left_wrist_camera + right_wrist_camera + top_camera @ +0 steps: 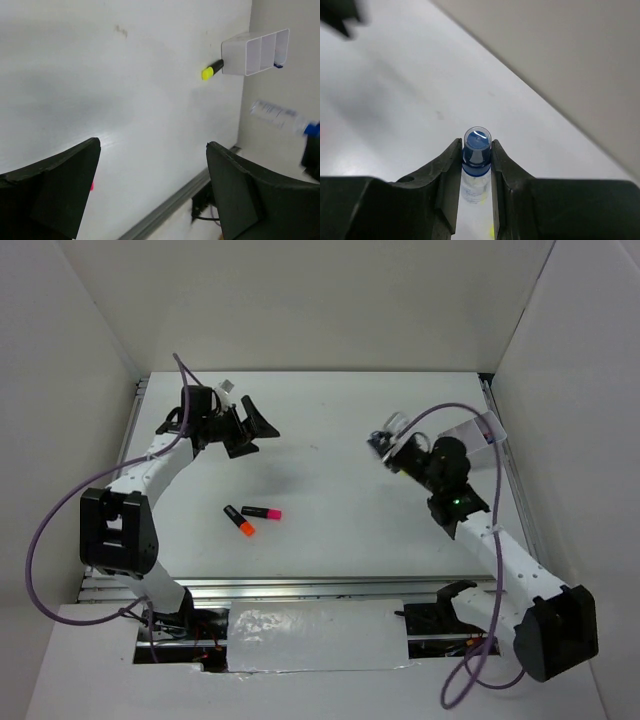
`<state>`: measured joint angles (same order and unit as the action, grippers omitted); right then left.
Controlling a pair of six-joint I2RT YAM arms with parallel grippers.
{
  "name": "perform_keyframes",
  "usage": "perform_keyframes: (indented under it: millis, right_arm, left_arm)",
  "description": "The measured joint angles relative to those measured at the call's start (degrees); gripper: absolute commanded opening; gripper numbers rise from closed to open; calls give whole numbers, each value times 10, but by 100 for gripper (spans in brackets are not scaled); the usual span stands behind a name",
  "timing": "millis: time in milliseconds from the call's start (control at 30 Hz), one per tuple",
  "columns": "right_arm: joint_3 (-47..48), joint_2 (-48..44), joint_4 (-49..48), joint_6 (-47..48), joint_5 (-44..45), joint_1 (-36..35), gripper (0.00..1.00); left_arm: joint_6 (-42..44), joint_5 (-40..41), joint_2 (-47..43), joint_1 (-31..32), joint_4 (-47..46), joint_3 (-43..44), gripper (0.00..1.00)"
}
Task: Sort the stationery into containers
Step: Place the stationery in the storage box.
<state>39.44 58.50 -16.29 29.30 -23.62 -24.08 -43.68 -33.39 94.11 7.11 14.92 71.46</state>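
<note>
My right gripper (476, 146) is shut on the clear blue-capped marker (477, 150) and holds it above the table; the top view shows the gripper (386, 442) right of centre. The white divided container (250, 50) stands by the right wall, with a yellow-ended black highlighter (212, 70) lying against it. In the top view the container (480, 427) is partly hidden behind the right arm. An orange-ended highlighter (240, 521) and a pink-ended highlighter (262, 512) lie side by side at the table's middle left. My left gripper (253, 434) is open and empty at the back left, and the left wrist view (152, 150) shows its fingers wide apart.
White walls enclose the table on the left, back and right. A metal rail (300, 585) runs along the near edge. Purple cables (40, 540) loop beside both arms. A small dark object (278, 65) pokes out of the container's end compartment.
</note>
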Motion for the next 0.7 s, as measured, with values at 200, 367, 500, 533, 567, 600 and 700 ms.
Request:
perform_keyframes:
  millis: [200, 367, 500, 533, 567, 600, 700]
  right_arm:
    - [70, 60, -17, -231, 54, 271, 0]
    - [122, 131, -39, -313, 56, 402, 0]
    - [146, 166, -39, -332, 49, 436, 0]
    - [150, 173, -39, -333, 48, 439, 0]
    - [154, 180, -39, -333, 48, 441, 0]
    - [158, 187, -39, -333, 48, 442, 0]
    - [169, 206, -39, -330, 47, 445, 0]
  left_arm:
    - [61, 36, -25, 29, -25, 3, 99]
    - [107, 74, -25, 67, -28, 3, 99]
    - [133, 94, -24, 78, -33, 3, 99]
    - [137, 98, -24, 78, -34, 3, 99]
    - [139, 102, -24, 78, -37, 3, 99]
    - [144, 105, -24, 78, -40, 3, 99]
    - [159, 111, -22, 81, -42, 6, 99]
